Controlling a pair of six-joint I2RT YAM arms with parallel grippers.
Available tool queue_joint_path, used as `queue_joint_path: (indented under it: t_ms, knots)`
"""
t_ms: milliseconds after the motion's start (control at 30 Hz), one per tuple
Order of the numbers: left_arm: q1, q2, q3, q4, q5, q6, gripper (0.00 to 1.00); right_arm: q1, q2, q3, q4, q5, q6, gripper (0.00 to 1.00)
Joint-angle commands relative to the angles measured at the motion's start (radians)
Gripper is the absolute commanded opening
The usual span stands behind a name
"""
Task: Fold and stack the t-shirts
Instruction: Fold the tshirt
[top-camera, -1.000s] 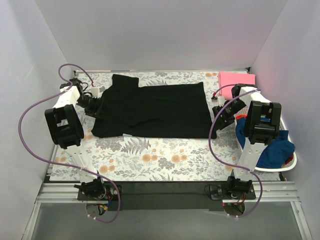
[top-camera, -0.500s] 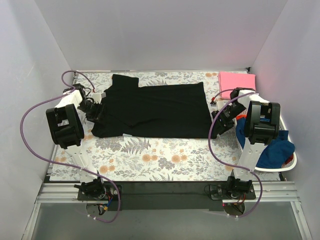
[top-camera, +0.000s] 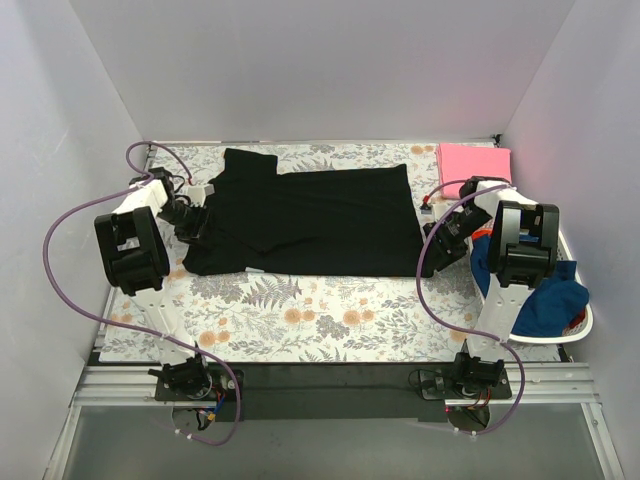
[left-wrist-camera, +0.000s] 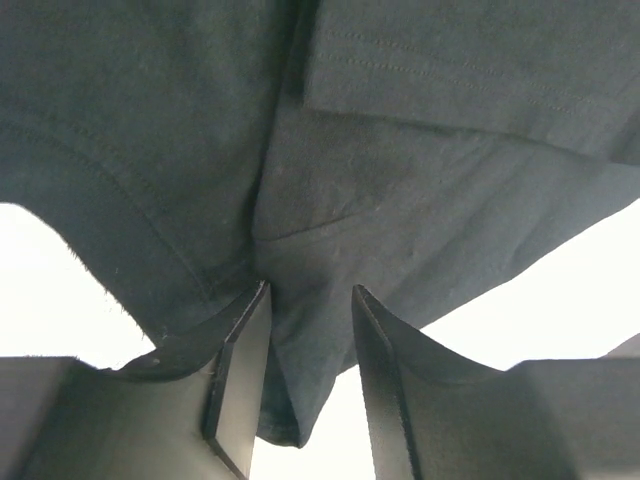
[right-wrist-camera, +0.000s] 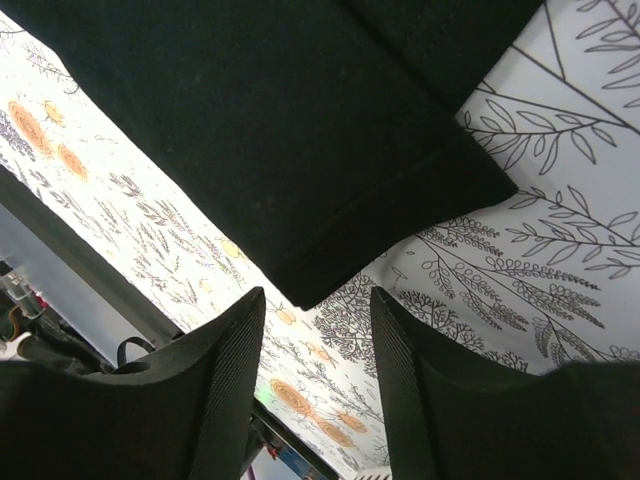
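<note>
1. Near right, your basket (top-camera: 586, 322) holds blue clothes (top-camera: 553, 300), just beside the right edge of the floral surface (top-camera: 300, 320).
2. Your right tool (right-wrist-camera: 318, 300) hovers over the near right corner of the black t-shirt (top-camera: 310, 220), its fingers a little apart and holding nothing.
3. Your left tool (left-wrist-camera: 308, 295) is at the shirt's left edge. A fold of cloth sits in the narrow gap between its fingers, not squeezed.
4. The black t-shirt lies spread across the surface's middle.
5. Far right, a folded pink shirt (top-camera: 472, 158) lies flat.
</note>
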Motion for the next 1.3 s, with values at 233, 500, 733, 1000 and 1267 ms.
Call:
queue_joint_path:
  t_ms: [233,500,733,1000,1267]
  knots:
    - [-0.015,0.006,0.061,-0.01,0.081,-0.011,0.12,0.011,0.021,0.017,-0.006,-0.036,0.013,0.24]
    - [0.004,-0.133,-0.009,-0.033,0.057,0.021,0.0,0.011,-0.016,0.019,-0.005,-0.019,0.002,0.01]
    - [0.082,-0.233,-0.089,-0.051,0.048,0.068,0.0,0.011,-0.045,0.02,-0.007,0.007,-0.016,0.01]
    - [0.12,-0.32,-0.273,0.014,0.049,0.099,0.0,0.011,-0.057,0.014,-0.011,0.024,-0.039,0.01]
    - [0.134,-0.4,-0.482,0.131,0.023,0.111,0.0,0.024,-0.033,-0.007,-0.005,0.033,-0.056,0.01]
